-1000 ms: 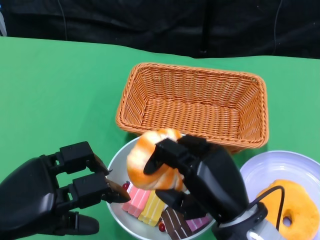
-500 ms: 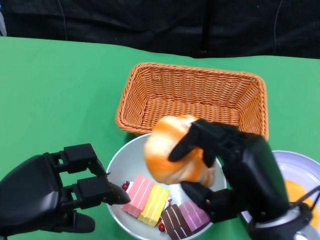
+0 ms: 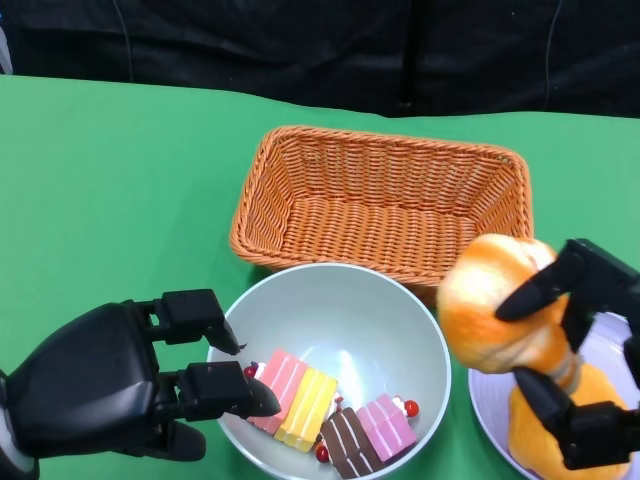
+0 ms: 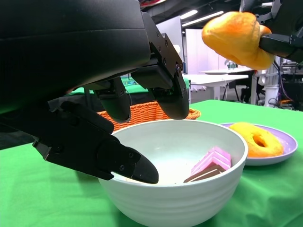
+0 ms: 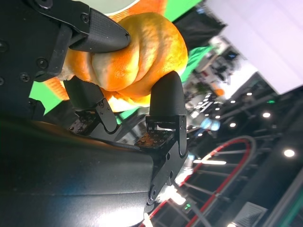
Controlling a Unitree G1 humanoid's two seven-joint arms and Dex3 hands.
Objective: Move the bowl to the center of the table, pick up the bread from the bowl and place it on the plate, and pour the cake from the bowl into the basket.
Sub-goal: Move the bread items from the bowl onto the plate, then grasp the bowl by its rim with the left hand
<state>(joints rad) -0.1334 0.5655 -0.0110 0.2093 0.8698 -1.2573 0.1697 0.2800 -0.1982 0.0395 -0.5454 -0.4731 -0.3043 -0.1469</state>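
Observation:
My right hand (image 3: 585, 375) grips the orange bread (image 3: 495, 315) in the air, over the left edge of the purple plate (image 3: 612, 338). The right wrist view shows its fingers (image 5: 165, 97) wrapped around the bread (image 5: 128, 56). The pale bowl (image 3: 335, 305) sits in front of the wicker basket (image 3: 385, 205) and holds several cake slices (image 3: 295, 395). My left hand (image 3: 120, 385) straddles the bowl's left rim. Its thumb (image 4: 109, 161) lies close to the rim of the bowl (image 4: 189, 198), while its fingers (image 4: 165, 97) hover just above the rim.
A yellow donut (image 3: 545, 435) lies on the plate, partly under my right hand, and also shows as the donut (image 4: 258, 138) in the left wrist view. The basket is empty. Green cloth stretches out to the left of the bowl and basket.
My right hand has lifted the bread out of the bowl and carried it right, to above the plate. The left hand has stayed at the bowl's rim.

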